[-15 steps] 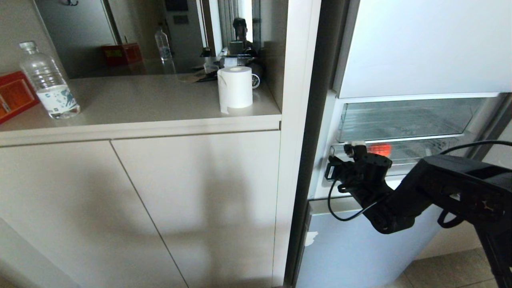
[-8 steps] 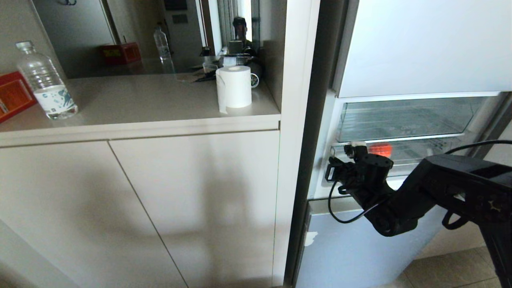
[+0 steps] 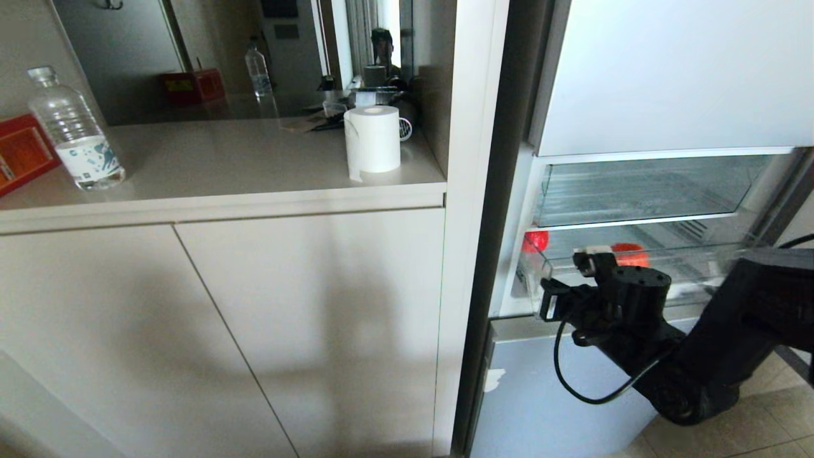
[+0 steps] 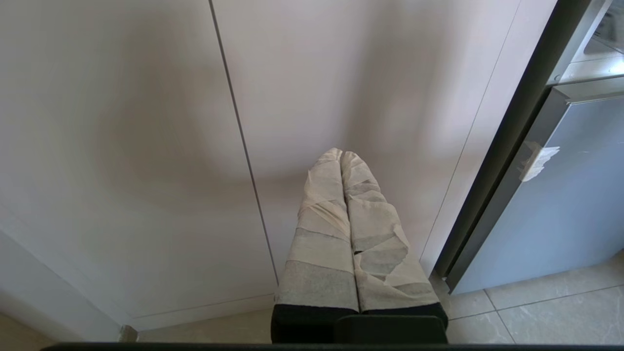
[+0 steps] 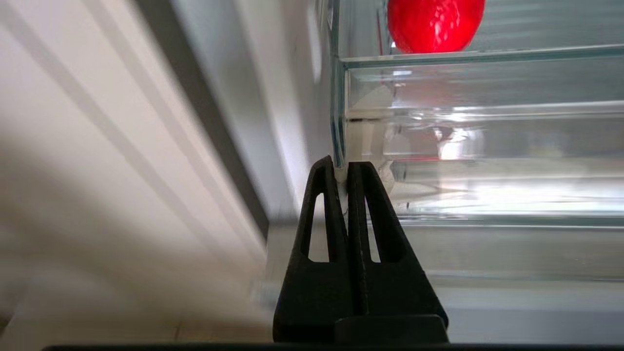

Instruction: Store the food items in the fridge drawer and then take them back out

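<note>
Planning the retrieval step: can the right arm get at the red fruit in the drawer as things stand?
Probably not yet: right gripper is shut on the fridge drawer front corner, and the red fruit sits behind the clear front wall.

I stand in a domestic kitchen: beige cabinet doors (image 3: pixel 222 331) under a counter (image 3: pixel 222 165), an open fridge (image 3: pixel 636 95) with clear drawers, tiled floor (image 4: pixel 536 312).

No text can be read; the water bottle (image 3: pixel 75 133) label's print is illegible.
</note>
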